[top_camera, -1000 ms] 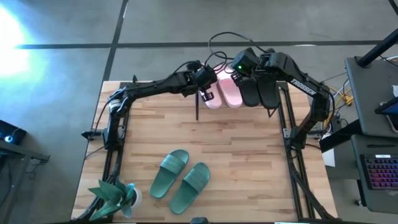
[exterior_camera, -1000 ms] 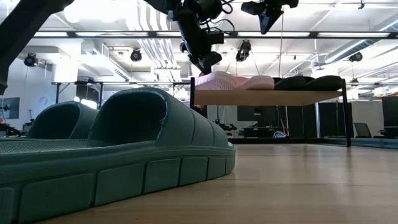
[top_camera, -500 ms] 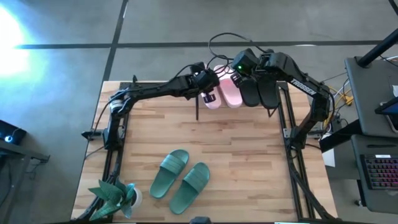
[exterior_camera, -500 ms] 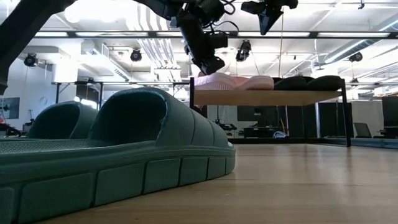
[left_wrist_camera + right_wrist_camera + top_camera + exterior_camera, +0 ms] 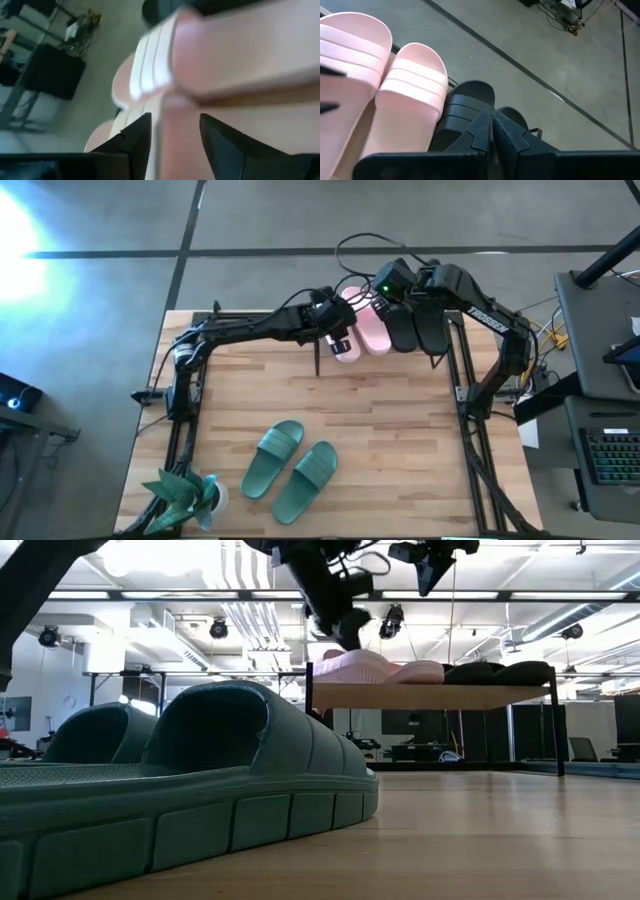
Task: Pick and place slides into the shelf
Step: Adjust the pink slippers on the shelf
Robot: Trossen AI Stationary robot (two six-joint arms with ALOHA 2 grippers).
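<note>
Two light pink slides [image 5: 372, 330] [image 5: 415, 100] and two black slides [image 5: 402, 330] [image 5: 465, 105] lie side by side, soles down, on the shelf [image 5: 440, 697] at the table's far edge. Two dark green slides [image 5: 290, 468] rest on the table near its front edge. My left gripper [image 5: 348, 638] [image 5: 175, 120] stands open just above the left pink slide [image 5: 352, 664], fingers apart over its strap. My right gripper [image 5: 492, 122] hangs shut well above the black slides [image 5: 500, 671].
A small potted plant [image 5: 185, 495] sits at the table's near left corner. Black frame rails [image 5: 470, 440] run along the table's left and right sides. The shelf's thin black legs [image 5: 318, 352] stand on the wood; open tabletop lies between shelf and green slides.
My left gripper has opened, let go of the left pink slide and shifted a little sideways. The slide stays lying on the shelf beside the other pink one.
</note>
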